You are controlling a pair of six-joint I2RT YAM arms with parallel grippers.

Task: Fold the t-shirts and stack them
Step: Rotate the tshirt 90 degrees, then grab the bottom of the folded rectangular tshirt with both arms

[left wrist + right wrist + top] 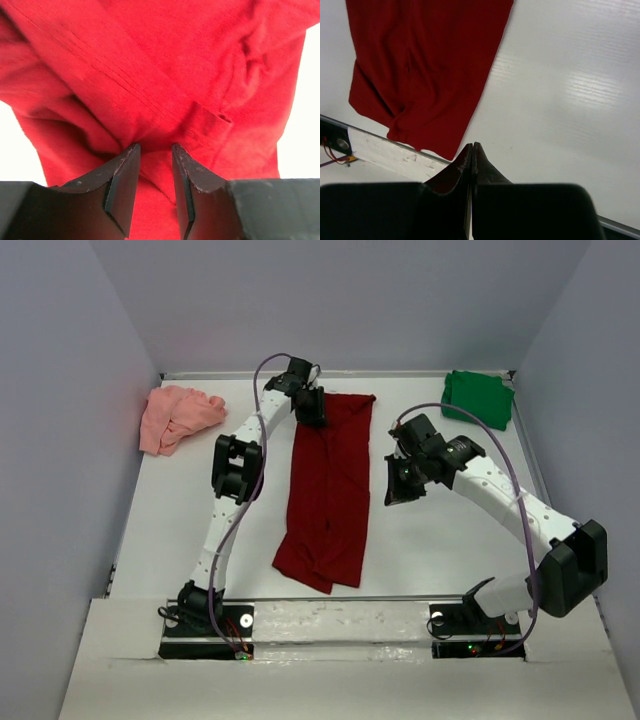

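**Left arm is at the red shirt's far end**

The dark red t-shirt (328,490) lies as a long strip down the middle of the white table (450,540), running from 12 o'clock toward 6 o'clock in the top view. At its 12 o'clock end, the left gripper (312,408) has its jaws part open with a fold of red cloth showing between them (it isn't pinched). The right gripper (398,490) hangs just beside the shirt's 3 o'clock edge, jaws pressed fully together, holding nothing. The salmon-pink t-shirt (178,417) lies crumpled at 10 o'clock, and the bright green t-shirt (478,398) at 2 o'clock.
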